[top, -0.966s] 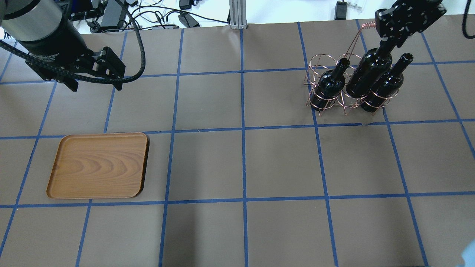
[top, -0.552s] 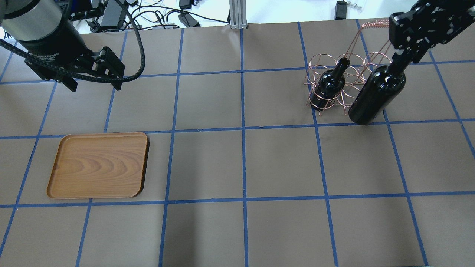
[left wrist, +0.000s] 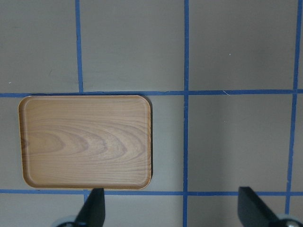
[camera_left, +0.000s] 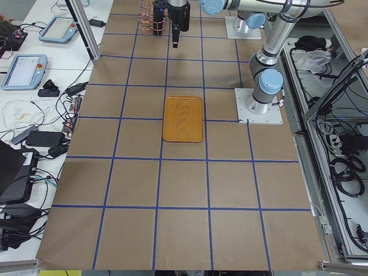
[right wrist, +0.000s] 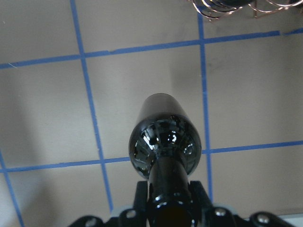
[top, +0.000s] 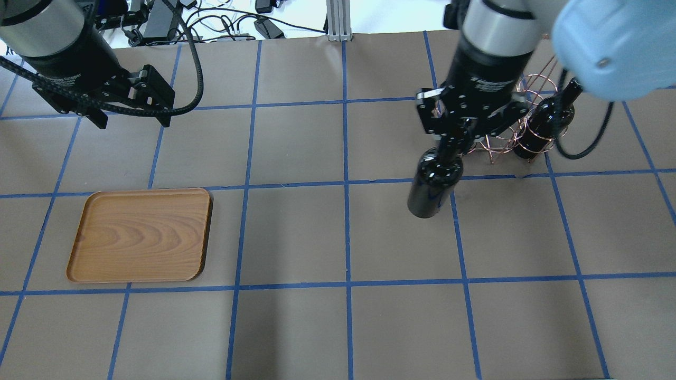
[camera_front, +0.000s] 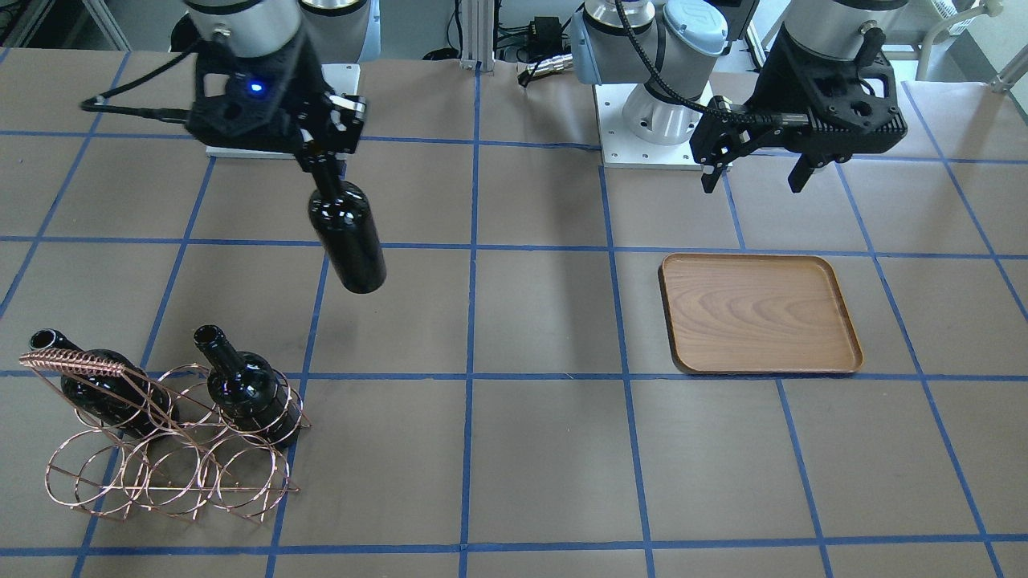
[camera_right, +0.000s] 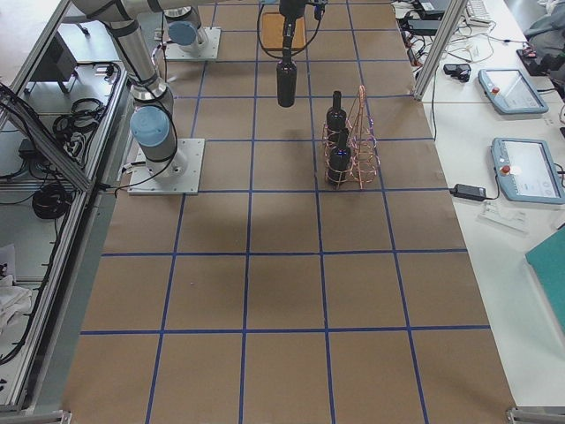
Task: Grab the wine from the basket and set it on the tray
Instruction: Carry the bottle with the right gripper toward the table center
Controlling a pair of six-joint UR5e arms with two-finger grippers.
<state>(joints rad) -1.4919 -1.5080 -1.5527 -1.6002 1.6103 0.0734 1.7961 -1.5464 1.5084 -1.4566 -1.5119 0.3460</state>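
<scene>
While the right gripper (top: 453, 143) grips the wine (top: 433, 184) by its neck, holding it above the table (top: 296, 237) between basket (camera_front: 169, 449) and tray (camera_front: 759, 315), the left gripper (camera_front: 755, 178) hangs open near the tray.

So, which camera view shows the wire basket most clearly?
The exterior front-facing view: the whole basket is unobstructed, loops, handle and two bottles. Overhead, the right arm hides most of it. Exterior right shows it small, exterior left tiny, the right wrist only its edge, the left wrist nothing.
</scene>
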